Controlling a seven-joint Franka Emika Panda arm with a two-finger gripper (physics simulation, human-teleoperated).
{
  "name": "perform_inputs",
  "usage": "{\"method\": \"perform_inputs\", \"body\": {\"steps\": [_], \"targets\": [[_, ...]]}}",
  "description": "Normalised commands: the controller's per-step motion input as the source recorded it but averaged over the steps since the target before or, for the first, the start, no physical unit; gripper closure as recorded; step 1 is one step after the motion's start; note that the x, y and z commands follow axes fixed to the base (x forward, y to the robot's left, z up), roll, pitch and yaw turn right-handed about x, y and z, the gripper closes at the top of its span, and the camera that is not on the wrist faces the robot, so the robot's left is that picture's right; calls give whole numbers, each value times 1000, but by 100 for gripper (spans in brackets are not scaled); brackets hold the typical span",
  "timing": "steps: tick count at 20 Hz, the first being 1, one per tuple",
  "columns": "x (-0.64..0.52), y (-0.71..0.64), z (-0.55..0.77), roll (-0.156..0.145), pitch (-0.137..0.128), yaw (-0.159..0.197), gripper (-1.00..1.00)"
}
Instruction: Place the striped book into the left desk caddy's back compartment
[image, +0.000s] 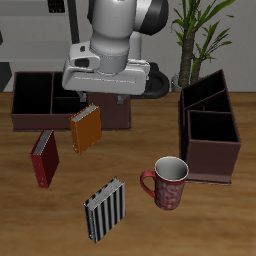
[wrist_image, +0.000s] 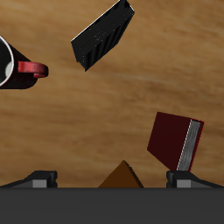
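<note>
Pincer (wrist_image: 112, 179): fingers (wrist_image: 40, 178) spread apart, nothing between them, hanging above the orange book (image: 85, 128) on the worktop (image: 210, 215). Striped book (image: 105, 209): standing on edge nearer the front edge, beside the mug (image: 168, 182), untouched. Left desk caddy (image: 210, 135): back compartment (image: 203, 96) vacant. Advised: travel forward past the orange book, centre over the striped cover, align fingers across its narrow width before descending.

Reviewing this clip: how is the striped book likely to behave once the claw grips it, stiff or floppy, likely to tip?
The striped book looks thin and flat-sided, so probably rigid and light. It appears to stand tilted on the table, so a nudge could topple it. Its smooth-looking cover may slip in a shallow pinch.
</note>
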Motion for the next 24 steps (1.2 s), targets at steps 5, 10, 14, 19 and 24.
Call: {"method": "perform_inputs", "body": {"steps": [5, 10, 14, 19, 24], "targets": [[400, -37, 55, -19, -24, -23, -100], [273, 67, 92, -28, -27, -45, -100], [377, 9, 120, -48, -18, -50, -100], [341, -22, 49, -41, -29, -71, -100], [288, 162, -91, -11, -18, -94, -100]]}}
